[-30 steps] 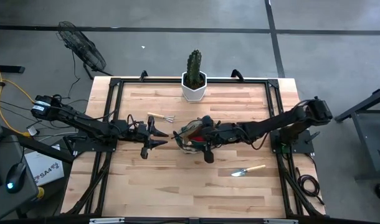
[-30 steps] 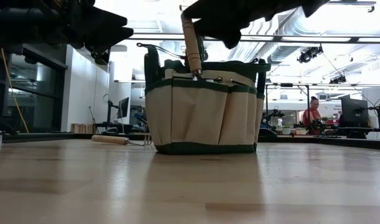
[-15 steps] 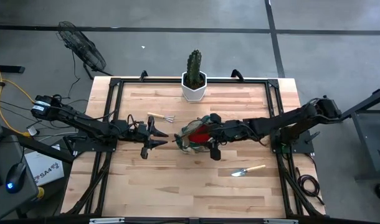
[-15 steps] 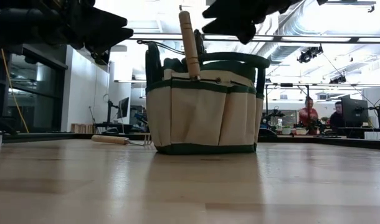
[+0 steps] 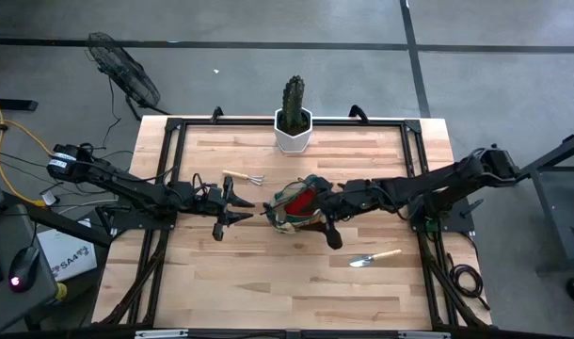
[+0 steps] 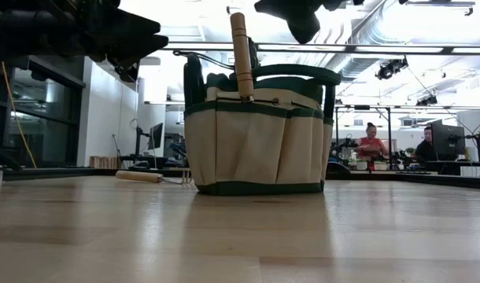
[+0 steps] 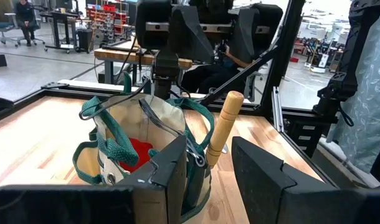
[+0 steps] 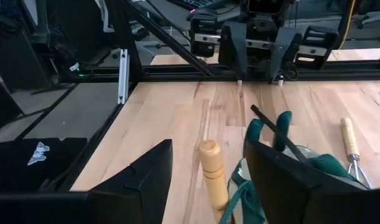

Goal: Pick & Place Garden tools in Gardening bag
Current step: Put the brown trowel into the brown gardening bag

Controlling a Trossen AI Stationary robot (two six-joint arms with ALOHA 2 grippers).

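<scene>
The gardening bag [image 5: 294, 205] stands on the table's middle, tan with green trim [image 6: 260, 130]. A wooden-handled trowel [image 6: 240, 51] sticks upright in its near side pocket, handle up [image 7: 224, 124]. A red glove [image 7: 137, 152] lies inside the bag. My right gripper [image 5: 317, 209] hangs open above the bag [image 6: 299, 16], with the trowel handle [image 8: 212, 171] below and free between its fingers. My left gripper [image 5: 242, 209] waits open and level just left of the bag. A second trowel [image 5: 374, 256] and a mini rake [image 5: 243, 178] lie on the table.
A green cactus in a white hexagonal pot [image 5: 294, 121] stands at the far edge, behind the bag. A dark frame [image 5: 174, 127] runs around the tabletop. People sit at desks in the room beyond [image 6: 370, 145].
My right gripper has risen off the top of the trowel handle and drawn back toward the table's right edge, tipping toward level. The handle, hidden at its top before, now stands free and a little more upright in the bag's pocket.
</scene>
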